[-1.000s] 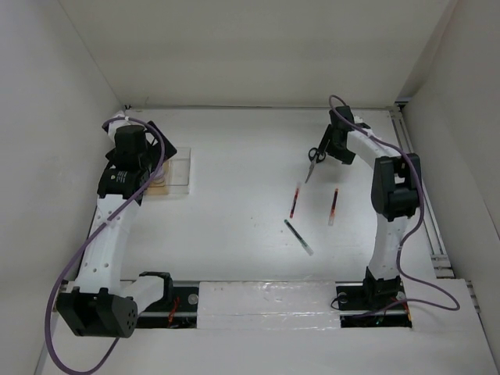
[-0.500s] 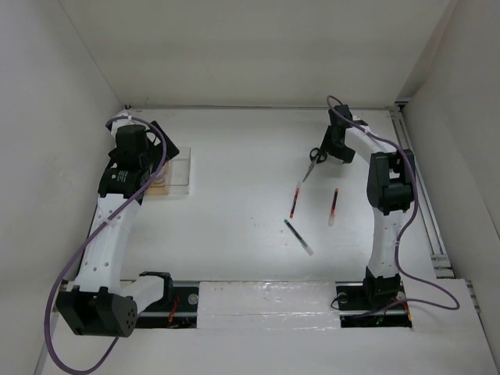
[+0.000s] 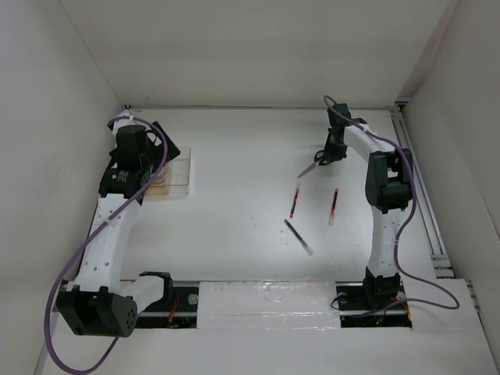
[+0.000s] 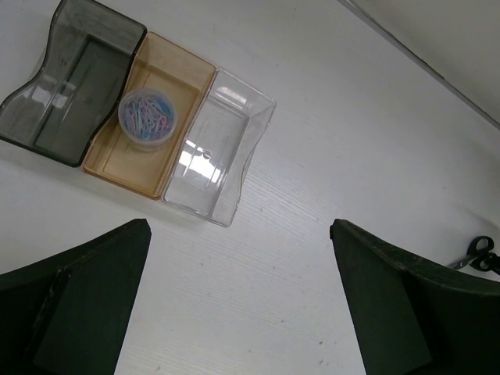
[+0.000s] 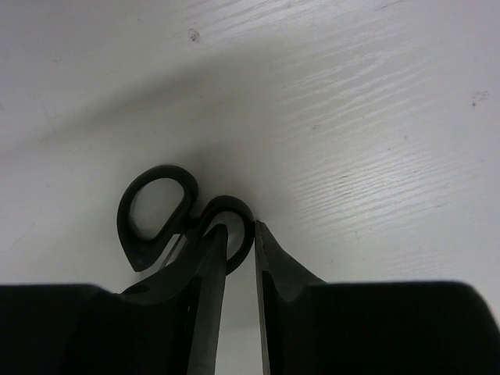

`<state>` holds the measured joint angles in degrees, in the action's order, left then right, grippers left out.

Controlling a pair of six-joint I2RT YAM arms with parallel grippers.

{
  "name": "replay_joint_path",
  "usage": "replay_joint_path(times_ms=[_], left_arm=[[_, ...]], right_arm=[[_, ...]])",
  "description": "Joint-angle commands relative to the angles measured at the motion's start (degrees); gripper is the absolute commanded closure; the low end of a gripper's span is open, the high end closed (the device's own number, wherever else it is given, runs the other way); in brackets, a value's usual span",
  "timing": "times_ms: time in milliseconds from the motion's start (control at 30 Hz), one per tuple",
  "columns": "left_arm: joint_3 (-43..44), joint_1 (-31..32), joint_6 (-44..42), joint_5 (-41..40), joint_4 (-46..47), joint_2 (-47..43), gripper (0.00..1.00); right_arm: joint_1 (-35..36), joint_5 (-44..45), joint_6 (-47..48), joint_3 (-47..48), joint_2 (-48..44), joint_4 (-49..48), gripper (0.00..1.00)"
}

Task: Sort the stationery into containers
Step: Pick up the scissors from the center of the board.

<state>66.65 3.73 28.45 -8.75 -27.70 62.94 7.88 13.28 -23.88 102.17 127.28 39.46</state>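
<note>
Small black-handled scissors (image 3: 311,166) (image 5: 155,209) lie at the table's far right. My right gripper (image 3: 333,151) (image 5: 241,228) is down on them, one finger inside a handle loop and the other outside, shut on the loop's rim. Two red pens (image 3: 294,200) (image 3: 333,206) and a green pen (image 3: 298,237) lie nearer the arms. My left gripper (image 4: 238,226) hangs open and empty above the containers: a smoky dark tray (image 4: 47,101), a tan tray (image 4: 178,84) and a clear tray (image 4: 226,148) side by side. A small round tub of paper clips (image 4: 147,119) sits in the tan tray.
The containers (image 3: 176,173) stand at the left, partly under the left arm. White walls close in the table at the back and both sides. A rail (image 3: 414,172) runs along the right edge.
My right gripper has closed from wide open onto the scissors' handle. The scissors have swung, their blades now pointing more to the left. The left arm has not moved.
</note>
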Motion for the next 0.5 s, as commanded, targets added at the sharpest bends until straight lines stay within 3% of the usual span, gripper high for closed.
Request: replay_joint_path(times_ms=[0,233,400,467], left_arm=[[-0.6,0.1,-1.0,0.6,2.1,-0.3,0.00],[-0.6,0.1,-1.0,1.1,2.1,-0.3,0.00],[-0.6,0.1,-1.6,2.9,2.1,0.3,0.00],[-0.6,0.1,-1.6,4.6,2.6,0.3,0.00]], right_arm=[[-0.6,-4.2,1.2,1.6,0.1,-0.4,0.73],[-1.6,-7.9,3.0,2.3,1.3,0.3,0.73],[-2.7,-9.2,3.6,3.6,1.8,1.0,0.98],[-2.7,-9.2,3.6,4.1,1.8,1.5,1.00]])
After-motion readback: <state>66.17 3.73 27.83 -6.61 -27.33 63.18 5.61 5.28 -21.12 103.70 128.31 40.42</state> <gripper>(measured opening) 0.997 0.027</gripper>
